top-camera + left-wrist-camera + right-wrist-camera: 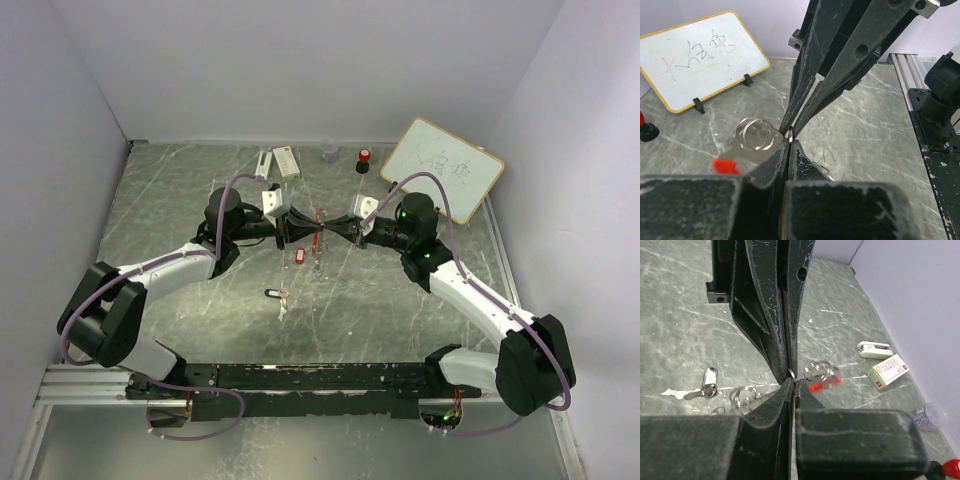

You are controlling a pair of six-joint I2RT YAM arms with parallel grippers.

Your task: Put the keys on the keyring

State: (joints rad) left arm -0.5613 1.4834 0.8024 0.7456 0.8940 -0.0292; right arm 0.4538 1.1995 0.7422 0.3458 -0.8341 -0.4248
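My two grippers meet tip to tip above the middle of the table. The left gripper [306,238] [789,141] and the right gripper [331,236] [792,382] are both shut on one thin silver ring of the keyring [789,134] [791,373]. More silver rings [757,134] and a red piece [725,165] [824,385] hang from it on the far side. Another small red piece [299,257] lies on the table on the near side. I cannot tell which of the two is the red key. The black key [271,293] [709,382] lies on the table nearer the arms.
A small whiteboard [442,168] leans at the back right. A red-topped black cylinder [364,159], a small clear cup [329,152], a white-and-red box [286,161] and a white stapler [263,164] stand along the back. White walls close three sides.
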